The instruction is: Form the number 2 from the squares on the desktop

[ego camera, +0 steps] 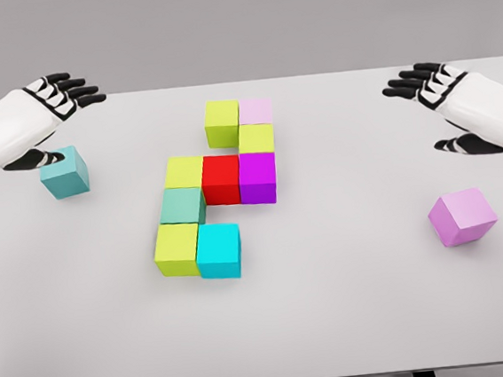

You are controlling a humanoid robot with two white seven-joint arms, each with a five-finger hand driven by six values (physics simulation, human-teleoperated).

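Observation:
Several coloured cubes stand pressed together mid-table: a yellow-green cube point(222, 123) and pale pink cube point(256, 110) at the top, a yellow-green cube point(256, 138) below, then a row of yellow-green point(184, 172), red point(221, 179) and magenta point(258, 177) cubes, a teal-green cube point(181, 205), and a yellow-green point(177, 248) and cyan cube point(218, 250) at the bottom. A loose teal cube point(64, 173) lies at the left, just under my left hand point(58, 105), which is open and overlaps it in view with the thumb. A loose pink cube point(462, 216) lies at the right, below my open right hand point(430, 100).
The white table point(336, 323) fills the view; its front edge runs along the bottom and its far edge along the top, against a grey wall.

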